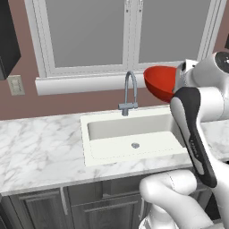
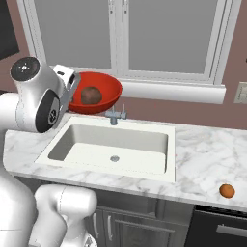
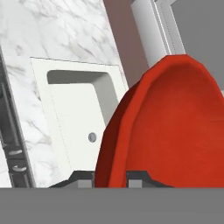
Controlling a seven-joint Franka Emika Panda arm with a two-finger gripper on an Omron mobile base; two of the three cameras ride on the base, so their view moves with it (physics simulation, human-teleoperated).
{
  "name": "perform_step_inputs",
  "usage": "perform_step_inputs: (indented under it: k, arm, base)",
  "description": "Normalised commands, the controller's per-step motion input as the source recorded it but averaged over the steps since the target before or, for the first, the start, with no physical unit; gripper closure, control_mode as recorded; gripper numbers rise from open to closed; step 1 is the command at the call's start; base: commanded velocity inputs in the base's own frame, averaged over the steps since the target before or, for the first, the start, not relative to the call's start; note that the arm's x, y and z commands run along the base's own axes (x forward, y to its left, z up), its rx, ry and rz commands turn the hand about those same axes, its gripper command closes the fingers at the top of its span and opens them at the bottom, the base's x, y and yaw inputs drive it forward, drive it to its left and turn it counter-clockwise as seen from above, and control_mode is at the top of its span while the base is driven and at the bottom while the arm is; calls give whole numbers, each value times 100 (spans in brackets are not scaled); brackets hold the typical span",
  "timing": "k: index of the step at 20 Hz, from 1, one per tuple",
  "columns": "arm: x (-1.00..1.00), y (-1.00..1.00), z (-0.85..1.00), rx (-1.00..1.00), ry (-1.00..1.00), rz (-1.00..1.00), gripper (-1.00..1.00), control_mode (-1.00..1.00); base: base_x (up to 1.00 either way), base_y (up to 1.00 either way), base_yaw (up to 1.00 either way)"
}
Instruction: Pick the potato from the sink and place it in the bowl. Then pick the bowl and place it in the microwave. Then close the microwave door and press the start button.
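Note:
The red bowl [image 2: 103, 91] hangs tilted in the air above the back left of the sink [image 2: 144, 140], in front of the window sill. The reddish-brown potato [image 2: 90, 95] lies inside it. My gripper [image 3: 111, 176] is shut on the bowl's rim, one fingertip on each side of the wall. In the hand view the bowl [image 3: 175, 127] looms large at the right, with the sink [image 3: 78, 109] and its drain far below. From the left base view the bowl [image 1: 159, 82] shows beside the faucet [image 1: 129, 89], its right part hidden by my arm.
A marble counter [image 1: 40, 143] runs both sides of the sink. A small orange fruit [image 2: 227, 191] lies on the counter at the right. A black boxy shape [image 1: 6, 40] sits at the upper left edge. Wall outlets [image 1: 15, 85] flank the window.

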Motion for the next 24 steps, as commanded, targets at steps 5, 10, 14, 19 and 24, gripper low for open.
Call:
perform_step_inputs:
  k: [5, 10, 14, 19, 24]
  arm:
    - [0, 1, 0, 0, 0, 0, 100, -100]
    - [0, 0, 0, -2, 1, 0, 100, -100]
    - [0, 0, 0, 0, 0, 0, 100, 100]
    - [0, 0, 0, 0, 0, 0, 100, 100]
    - [0, 0, 0, 0, 0, 0, 100, 100]
  base:
    - [0, 0, 0]
    - [0, 0, 0]
    - [-35, -3, 0]
    - [-79, -9, 0]
    - [-39, -2, -16]
